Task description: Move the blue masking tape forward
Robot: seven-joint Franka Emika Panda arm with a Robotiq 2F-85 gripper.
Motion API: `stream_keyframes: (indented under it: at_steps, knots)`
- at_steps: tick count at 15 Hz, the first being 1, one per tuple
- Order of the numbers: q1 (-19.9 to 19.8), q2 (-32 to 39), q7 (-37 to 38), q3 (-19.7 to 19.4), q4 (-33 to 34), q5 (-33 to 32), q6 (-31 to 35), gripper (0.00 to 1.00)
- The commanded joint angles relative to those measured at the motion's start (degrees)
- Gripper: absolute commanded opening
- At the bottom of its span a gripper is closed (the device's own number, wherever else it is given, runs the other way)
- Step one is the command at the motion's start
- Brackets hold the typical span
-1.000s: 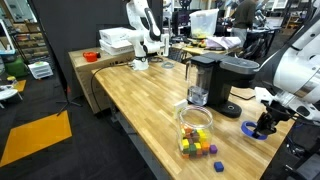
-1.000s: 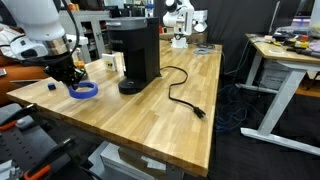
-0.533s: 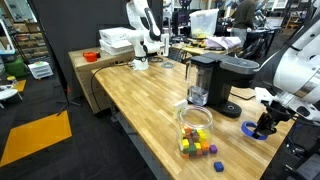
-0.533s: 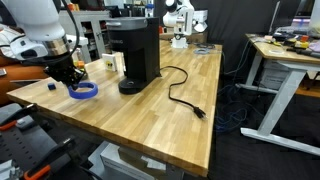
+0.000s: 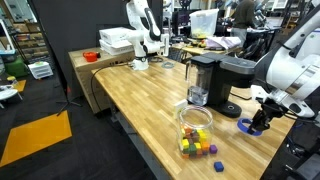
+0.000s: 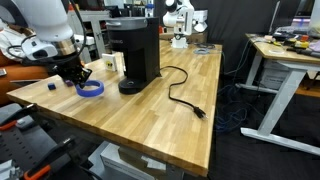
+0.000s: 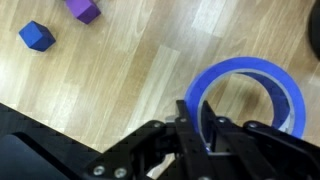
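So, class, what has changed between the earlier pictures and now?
The gripper, pinching the rim of the blue masking tape, has carried it a little way over the wooden table toward the coffee maker. The coffee maker, the jar and the loose cubes stayed put.

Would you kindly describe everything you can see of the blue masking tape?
The blue masking tape is a flat blue-purple ring with an open centre showing the wood beneath. It is held slightly above the wooden table near the coffee machine. The gripper straddles its wall, one finger inside, one outside, seemingly pinching it.
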Motion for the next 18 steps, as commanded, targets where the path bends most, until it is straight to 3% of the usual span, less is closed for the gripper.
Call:
stream_keyframes:
  at_steps: [1,9,10,11,18]
  knots:
    - [-0.8,4.6,-3.0,-1.4,2.5,0.7,-1.6,0.04]
    - [-0.5,8.5,-4.7,-1.7,4.2,2.0,-2.7,0.04]
    - [-0.6,8.5,-4.6,-1.7,4.2,2.1,-3.2,0.31]
    - [-0.6,8.5,-4.7,-1.7,4.2,2.3,-3.5,0.42]
    - [-0.4,8.7,-4.7,-1.7,3.7,2.3,-5.2,0.9]
